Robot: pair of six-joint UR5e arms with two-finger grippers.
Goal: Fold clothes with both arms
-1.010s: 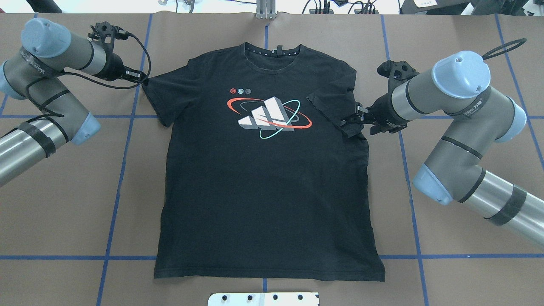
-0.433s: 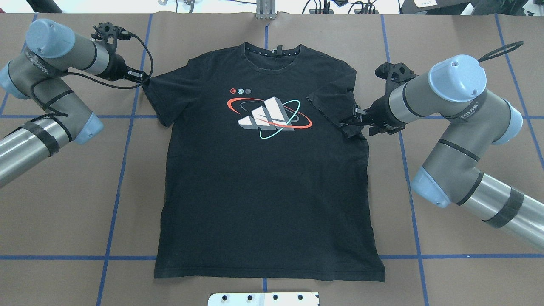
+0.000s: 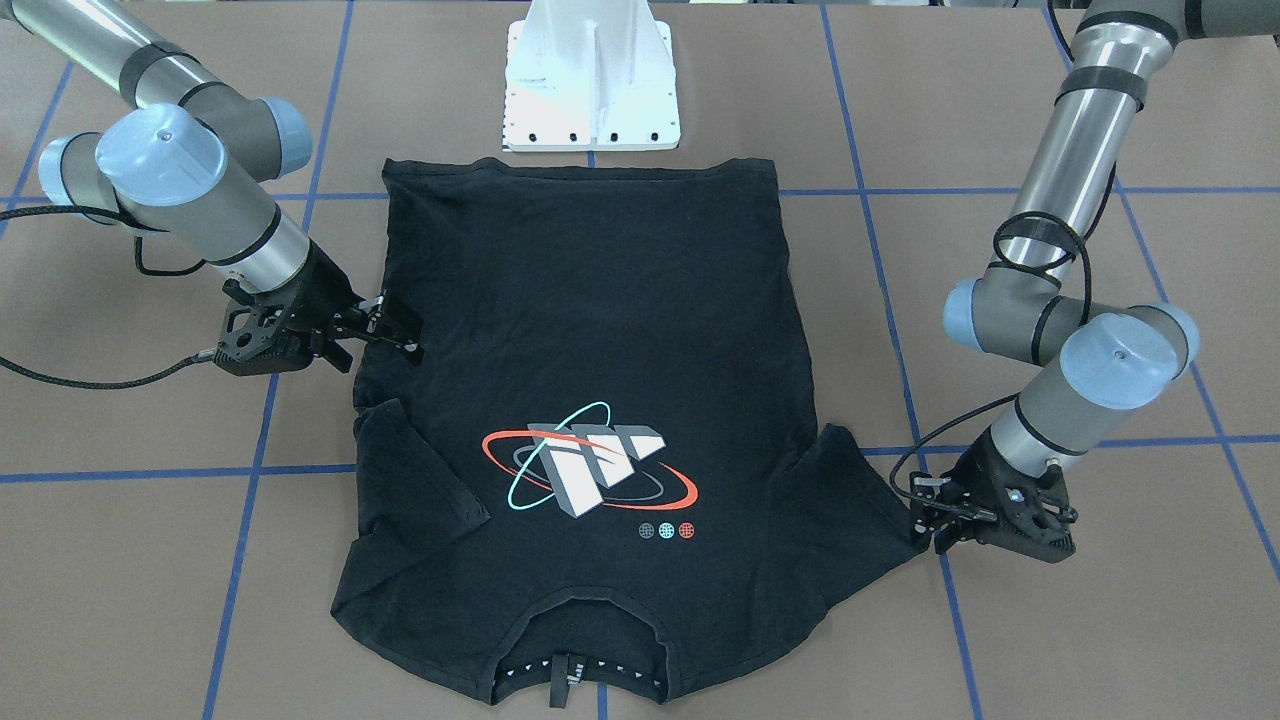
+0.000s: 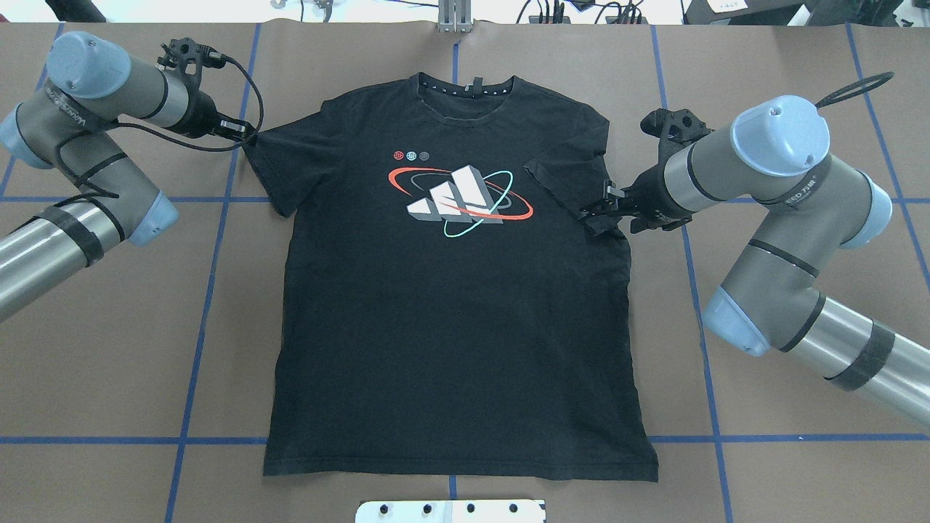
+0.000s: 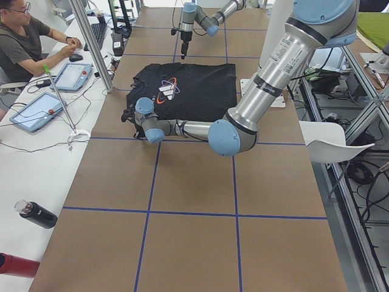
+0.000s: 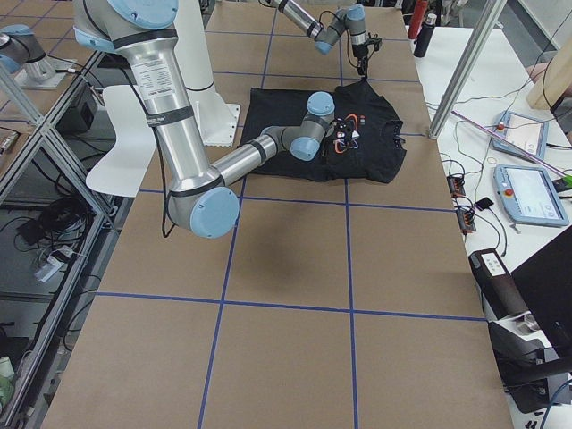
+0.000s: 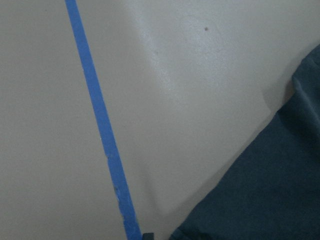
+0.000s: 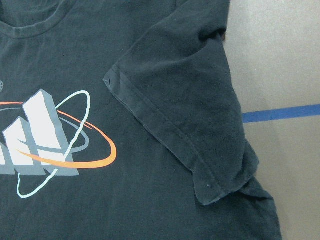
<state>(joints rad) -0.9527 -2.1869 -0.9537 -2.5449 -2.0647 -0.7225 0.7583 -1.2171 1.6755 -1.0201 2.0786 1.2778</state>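
Note:
The black T-shirt (image 4: pixel 458 327) lies flat and logo-up on the brown table. Its sleeve on my right side (image 4: pixel 567 174) is folded inward over the chest; it shows in the right wrist view (image 8: pixel 200 125). My right gripper (image 4: pixel 594 212) hovers at that sleeve's lower corner, jaws apart and empty, as the front view (image 3: pixel 395 325) shows. My left gripper (image 4: pixel 245 134) sits low at the tip of the flat left sleeve (image 4: pixel 272 167), jaws apart either side of the tip (image 3: pixel 930 520). The left wrist view shows only the shirt's edge (image 7: pixel 270 190) and bare table.
The white pedestal base (image 3: pixel 592 80) stands just behind the shirt's hem. Blue tape lines (image 7: pixel 100 125) cross the brown table cover. An operator (image 5: pixel 27 42) sits at a side bench with tablets beyond the table's far edge.
My left gripper has stayed at the left sleeve's tip. My right gripper has stayed in place over the folded sleeve. The shirt has not moved.

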